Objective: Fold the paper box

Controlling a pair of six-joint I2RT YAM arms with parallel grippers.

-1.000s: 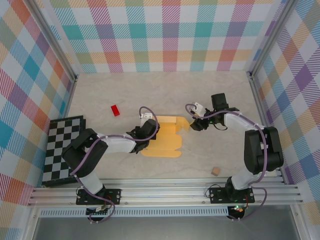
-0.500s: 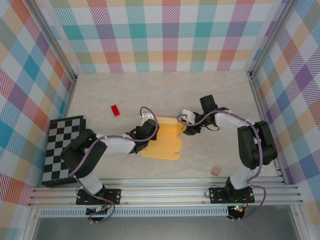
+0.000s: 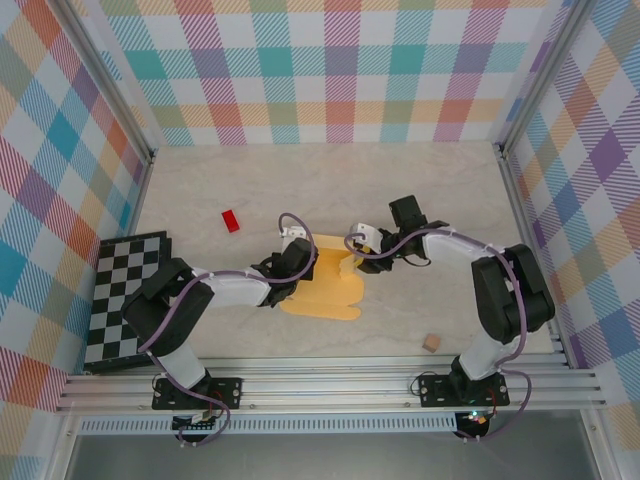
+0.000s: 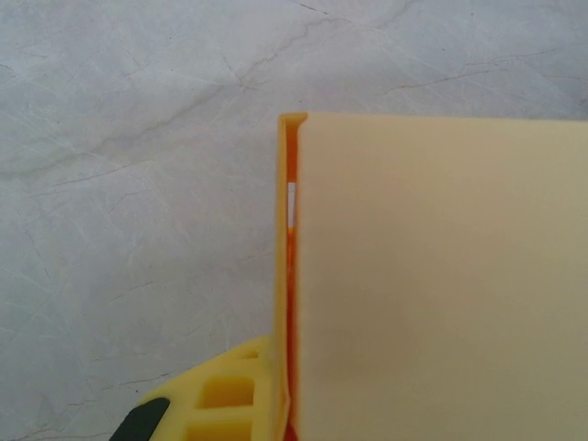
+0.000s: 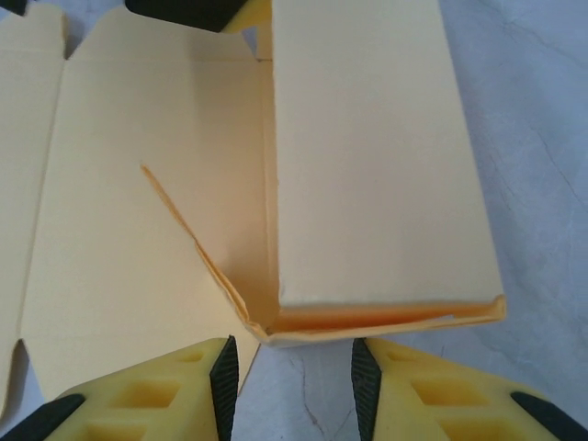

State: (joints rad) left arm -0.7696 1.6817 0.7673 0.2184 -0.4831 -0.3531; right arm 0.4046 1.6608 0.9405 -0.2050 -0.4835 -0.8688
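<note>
Right jaws shifted left, open at paper box [image 3: 330, 296].

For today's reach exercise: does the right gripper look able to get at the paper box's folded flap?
Probably yes: the right gripper sits open at the paper box's near edge, nothing between.

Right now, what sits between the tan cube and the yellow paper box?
Nothing: bare marbled table separates the tan cube from the paper box, seen from the top camera.

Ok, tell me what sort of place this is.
Probably a robot test cell: plaid backdrop walls enclose a marble-look table, two arms are bolted to aluminium rails, and a part-folded paper box lies between them.
</note>
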